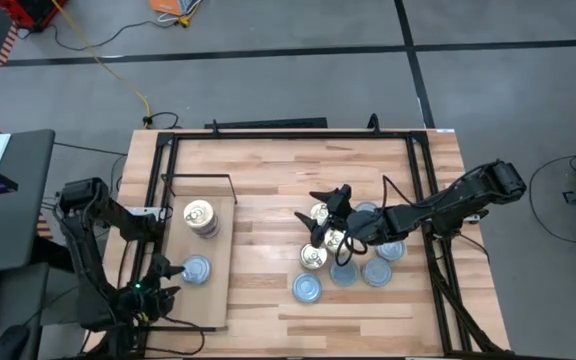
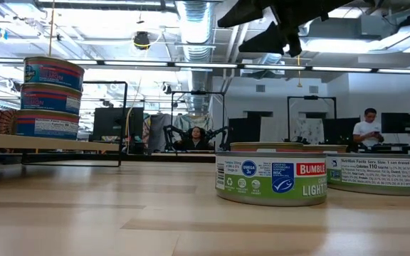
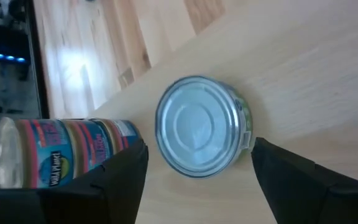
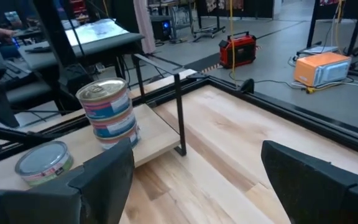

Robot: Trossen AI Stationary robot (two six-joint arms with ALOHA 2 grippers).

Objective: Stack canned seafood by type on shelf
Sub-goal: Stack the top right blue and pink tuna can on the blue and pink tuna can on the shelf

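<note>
Canned seafood: small flat round tins, rigid metal, probably dense for their size. The smooth lids and printed side walls look slippery, so I judge the best hold is across the diameter on the side wall, low enough that the top rim stops any slide.

Loose cluster of tins sits on the table right of centre, gold-topped and blue-silver-topped ones mixed and touching or just beside one another. Green-labelled tin lies nearest the low camera.

Shelf lies at the left of the table. On it: a stack of gold-topped tins toward the far end, and a single blue-silver tin nearer, apart from the stack.

Right tool hangs over the cluster's left edge, fingers spread, gripping nothing. Left tool is at the single blue-silver tin on the shelf, fingers spread to either side of it, not touching.

Stacking risk: lids are slick, so an off-centre tin may slip off.
</note>
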